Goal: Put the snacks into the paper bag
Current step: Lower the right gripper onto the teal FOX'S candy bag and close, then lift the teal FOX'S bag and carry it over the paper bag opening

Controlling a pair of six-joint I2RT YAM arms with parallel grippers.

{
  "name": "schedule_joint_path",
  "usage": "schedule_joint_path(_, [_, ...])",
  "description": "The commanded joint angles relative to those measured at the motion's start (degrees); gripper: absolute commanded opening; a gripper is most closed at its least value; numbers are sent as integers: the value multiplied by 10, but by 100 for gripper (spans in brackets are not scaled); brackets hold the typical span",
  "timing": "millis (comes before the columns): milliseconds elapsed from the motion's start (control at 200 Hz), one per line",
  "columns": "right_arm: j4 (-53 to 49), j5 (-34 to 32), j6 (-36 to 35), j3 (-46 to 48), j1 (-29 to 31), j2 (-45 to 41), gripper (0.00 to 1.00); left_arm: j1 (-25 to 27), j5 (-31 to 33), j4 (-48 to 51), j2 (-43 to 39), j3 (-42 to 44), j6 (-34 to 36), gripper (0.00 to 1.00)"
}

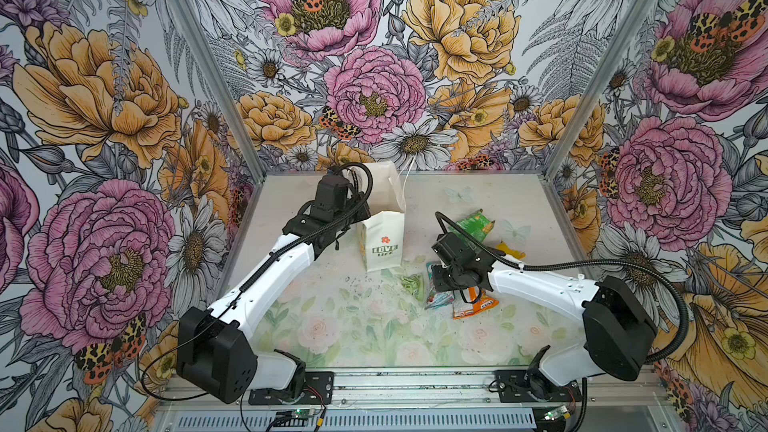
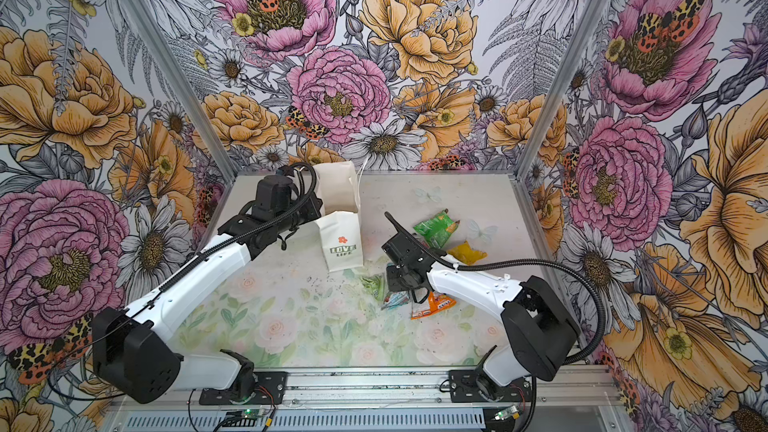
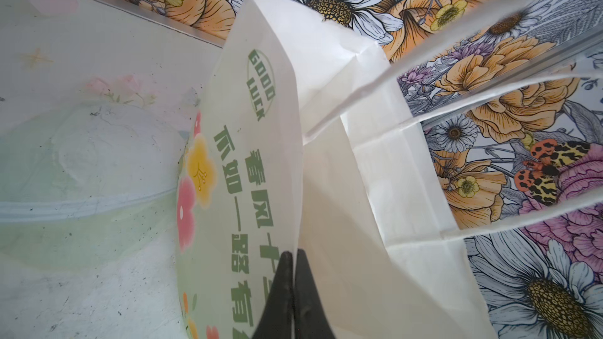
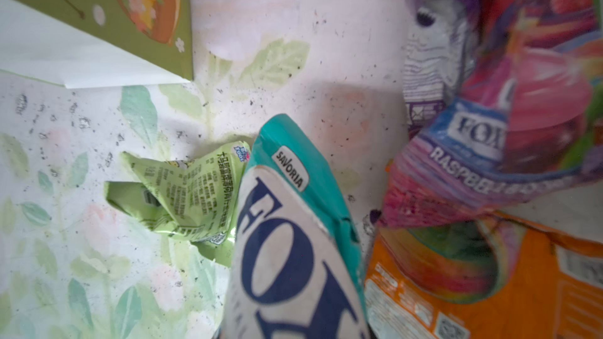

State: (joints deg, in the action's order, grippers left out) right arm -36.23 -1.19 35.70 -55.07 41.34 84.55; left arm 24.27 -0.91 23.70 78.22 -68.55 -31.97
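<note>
The open paper bag stood mid-frame, the left pincer clamped on its rim. Lower right, a teal packet hid the right pincer, its grip untellable.

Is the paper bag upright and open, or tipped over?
Upright and open: the paper bag stands on its base, mouth gaping upward, with the left pincer shut on its rim.

paper bag: matt white paper | teal packet: crinkled glossy plastic | table: smooth, speckled
</note>
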Motion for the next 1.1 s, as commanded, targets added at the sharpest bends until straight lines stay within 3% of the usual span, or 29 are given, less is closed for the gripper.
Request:
schedule_joint_path(0, [-1, 14, -31, -36, -14, -36, 22, 8, -39, -17, 6, 3, 22, 0])
schedule_joint_path(585, [-53, 40, -153, -260, -47, -82, 14, 16, -81, -54, 11, 0, 33, 0])
schedule_joint_path(1091, [-53, 40, -206, -489, -48, -30, 10, 18, -71, -70, 19, 6, 4, 0])
